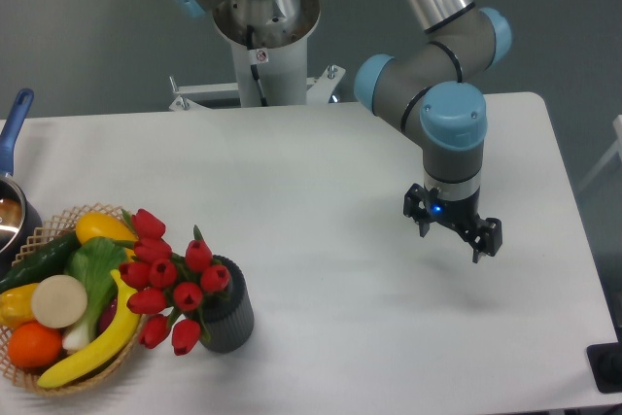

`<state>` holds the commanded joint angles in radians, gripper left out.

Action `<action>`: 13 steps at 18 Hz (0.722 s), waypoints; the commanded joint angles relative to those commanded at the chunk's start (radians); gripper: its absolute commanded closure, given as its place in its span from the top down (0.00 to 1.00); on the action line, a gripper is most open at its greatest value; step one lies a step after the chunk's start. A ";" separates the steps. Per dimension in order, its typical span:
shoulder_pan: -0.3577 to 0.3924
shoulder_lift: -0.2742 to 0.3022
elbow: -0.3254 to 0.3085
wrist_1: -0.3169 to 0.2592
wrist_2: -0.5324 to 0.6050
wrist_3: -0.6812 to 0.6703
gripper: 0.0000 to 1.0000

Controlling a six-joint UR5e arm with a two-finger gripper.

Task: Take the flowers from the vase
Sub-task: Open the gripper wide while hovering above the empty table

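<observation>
The flowers (167, 279), a bunch of red tulip buds with green stems, lean to the left out of the vase (228, 318), a short dark grey ribbed cylinder near the table's front left. Some buds overlap the basket's edge. My gripper (453, 234) hangs over the right half of the table, far to the right of the vase. Its two dark fingers (422, 221) are spread apart with nothing between them, so it is open.
A woven basket (49, 230) at the front left holds a banana, an orange, a cucumber and other produce. A dark pot with a blue handle (14, 123) pokes in at the left edge. The arm's white base (260, 55) stands behind the table.
</observation>
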<state>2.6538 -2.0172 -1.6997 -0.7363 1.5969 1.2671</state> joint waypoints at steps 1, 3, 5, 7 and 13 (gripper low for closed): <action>0.000 0.000 0.000 0.000 0.000 -0.002 1.00; -0.002 0.002 0.000 0.003 -0.009 -0.008 1.00; -0.011 0.003 0.000 0.005 -0.014 -0.015 1.00; -0.015 0.003 0.002 0.006 -0.021 -0.034 1.00; -0.020 0.003 0.003 0.023 -0.155 -0.120 1.00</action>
<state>2.6338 -2.0141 -1.6966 -0.7133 1.4423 1.1474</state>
